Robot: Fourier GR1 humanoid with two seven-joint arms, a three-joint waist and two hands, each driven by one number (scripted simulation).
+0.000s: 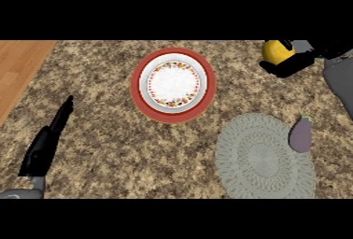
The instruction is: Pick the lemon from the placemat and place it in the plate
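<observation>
The yellow lemon [276, 51] is held up at the top right, with my right hand [295, 62] shut on it; black fingers curl under and around its right side. The plate [143, 84], red-rimmed with a white flowered centre, lies at the upper middle of the counter, left of the lemon. The pale grey lace placemat [264, 157] lies at the lower right with the eggplant on its right edge. My left hand [47, 141] rests at the lower left, fingers straight, holding nothing.
A small purple eggplant [300, 135] lies at the placemat's right edge. The speckled stone counter [103, 154] fills most of the view, and a wooden surface [21, 65] shows at the upper left.
</observation>
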